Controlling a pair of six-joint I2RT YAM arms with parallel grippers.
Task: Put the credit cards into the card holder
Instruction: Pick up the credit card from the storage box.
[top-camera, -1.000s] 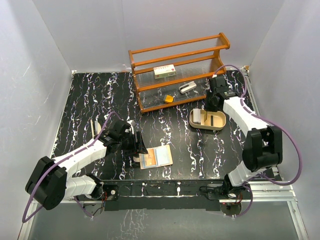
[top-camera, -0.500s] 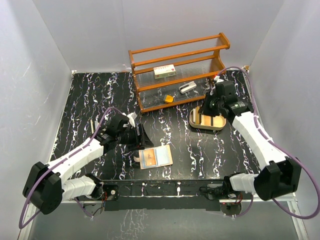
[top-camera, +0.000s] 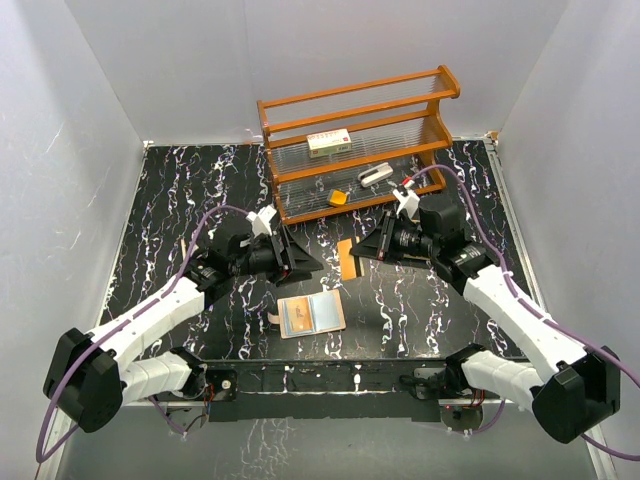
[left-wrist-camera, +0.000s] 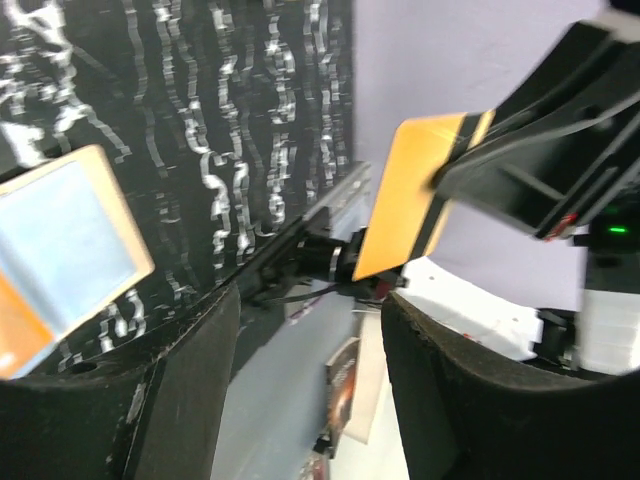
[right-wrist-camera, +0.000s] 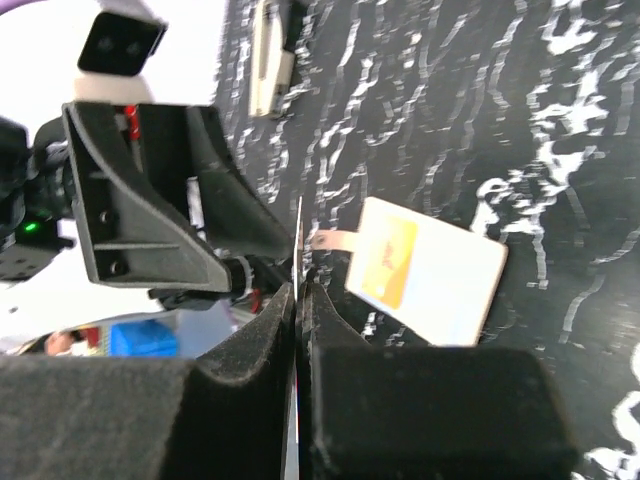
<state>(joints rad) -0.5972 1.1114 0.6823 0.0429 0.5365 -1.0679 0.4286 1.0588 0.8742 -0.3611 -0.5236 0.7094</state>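
Note:
The card holder (top-camera: 312, 313) lies open and flat near the table's front edge, with an orange-yellow patch on one half. It also shows in the left wrist view (left-wrist-camera: 62, 250) and the right wrist view (right-wrist-camera: 425, 272). My right gripper (top-camera: 357, 252) is shut on an orange-yellow credit card (top-camera: 345, 259) and holds it upright above the table's middle. In the right wrist view the card (right-wrist-camera: 299, 235) is edge-on between the shut fingers of the right gripper (right-wrist-camera: 298, 288). My left gripper (top-camera: 305, 265) is open and empty, just left of the card (left-wrist-camera: 410, 200), facing it. In its own view the left gripper (left-wrist-camera: 308, 300) is wide apart.
A wooden shelf rack (top-camera: 360, 110) stands at the back with a white box (top-camera: 328, 143), a small orange block (top-camera: 339, 198) and a grey item (top-camera: 375, 176). A thin pale object (top-camera: 187, 255) lies on the table at the left. The right arm hides the tray.
My right arm swung from the tray at the back right to the middle, carrying the orange-yellow card. My left gripper rose from beside the card holder and turned toward the card.

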